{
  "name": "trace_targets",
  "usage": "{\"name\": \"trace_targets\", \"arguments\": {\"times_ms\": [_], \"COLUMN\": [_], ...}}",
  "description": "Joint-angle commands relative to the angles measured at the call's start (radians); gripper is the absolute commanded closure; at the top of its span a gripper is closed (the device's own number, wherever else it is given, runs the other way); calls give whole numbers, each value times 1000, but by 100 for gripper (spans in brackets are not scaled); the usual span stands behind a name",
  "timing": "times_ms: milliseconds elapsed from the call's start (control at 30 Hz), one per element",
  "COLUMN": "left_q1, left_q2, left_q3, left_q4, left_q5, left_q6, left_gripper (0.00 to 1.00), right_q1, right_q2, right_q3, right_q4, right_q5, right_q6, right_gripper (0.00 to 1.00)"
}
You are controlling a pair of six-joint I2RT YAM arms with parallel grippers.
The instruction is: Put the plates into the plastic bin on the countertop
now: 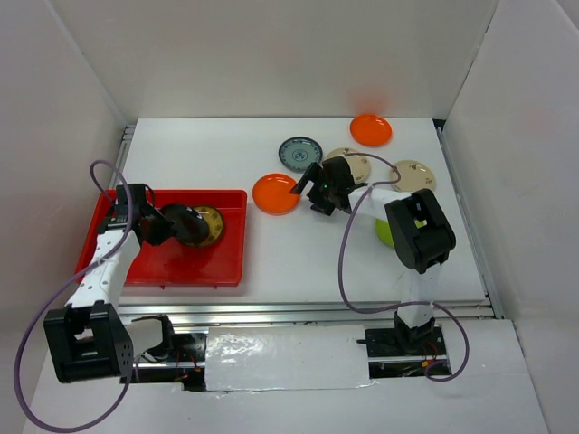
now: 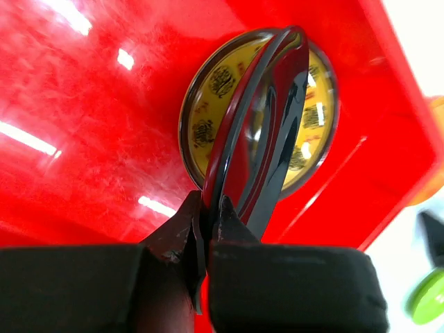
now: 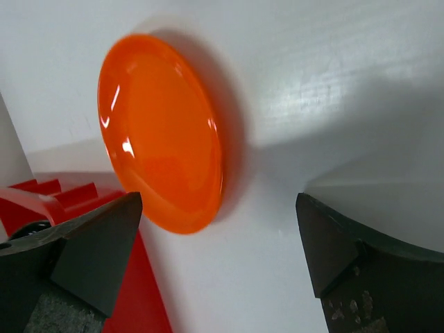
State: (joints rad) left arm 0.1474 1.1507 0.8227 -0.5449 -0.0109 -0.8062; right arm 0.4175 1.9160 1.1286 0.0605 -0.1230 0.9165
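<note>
On white desk (image 1: pixel 298 262), red bin (image 1: pixel 181 276) holds black-gold plate (image 2: pixel 208 104); left wrist view shows left tool (image 2: pixel 207 208) clamped on tilted glossy black plate (image 2: pixel 267 139) over it. Right tool (image 3: pixel 218 201) gapes empty near orange plate (image 3: pixel 159 132) on desk.

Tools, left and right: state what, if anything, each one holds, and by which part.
Left tool pinches the black plate by its rim; right tool, open, holds nothing.
</note>
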Motion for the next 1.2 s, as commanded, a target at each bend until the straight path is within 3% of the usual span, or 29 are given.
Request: {"name": "trace_targets", "arguments": {"times_ms": [0, 233, 300, 333, 367, 400, 500, 600, 700, 733, 833, 1000, 1033, 1167], "left_q1": [36, 32, 32, 32, 29, 24, 23, 23, 20, 20, 20, -5, -11, -75], "left_q2": [38, 136, 153, 158, 165, 167, 146, 81, 27, 9, -26, -156, -193, -218], "left_q3": [-36, -92, -91, -92, -91, -85, -70, -48, -16, -7, 26, 38, 42, 111], "left_q4": [123, 241, 246, 250, 235, 220, 149, 68, 10, -19, -84, -98, -89, -98], "left_q5": [109, 178, 178, 178, 172, 139, 79, 33, 17, 19, 17, 43, 57, 121], "left_q6": [44, 41, 39, 41, 36, 35, 32, 32, 42, 51, 70, 110, 134, 186], "left_gripper": [100, 98, 83, 70, 47, 1, 1, 1, 1, 1, 1, 1, 1, 1], "right_q1": [-14, -14, -14, -14, -14, -14, -10, -2, 0, 0, 1, 3, -2, -3], "right_q2": [55, 71, 77, 77, 81, 83, 97, 124, 149, 152, 146, 167, 166, 88], "right_q3": [63, 83, 91, 92, 94, 102, 134, 177, 195, 195, 188, 192, 189, 73], "right_q4": [-2, -42, -53, -53, -53, -53, -117, -145, -149, -151, -136, -105, -97, -3], "right_q5": [-9, 14, 23, 19, 17, 19, 16, -3, -29, -29, -46, -107, -110, -54], "right_q6": [-7, 1, 2, 2, 4, 4, 10, 10, 18, 21, 33, 45, 60, 114], "right_gripper": [0, 0, 0, 0, 0, 0, 1, 8, 25, 36, 55, 69, 97, 100]}}
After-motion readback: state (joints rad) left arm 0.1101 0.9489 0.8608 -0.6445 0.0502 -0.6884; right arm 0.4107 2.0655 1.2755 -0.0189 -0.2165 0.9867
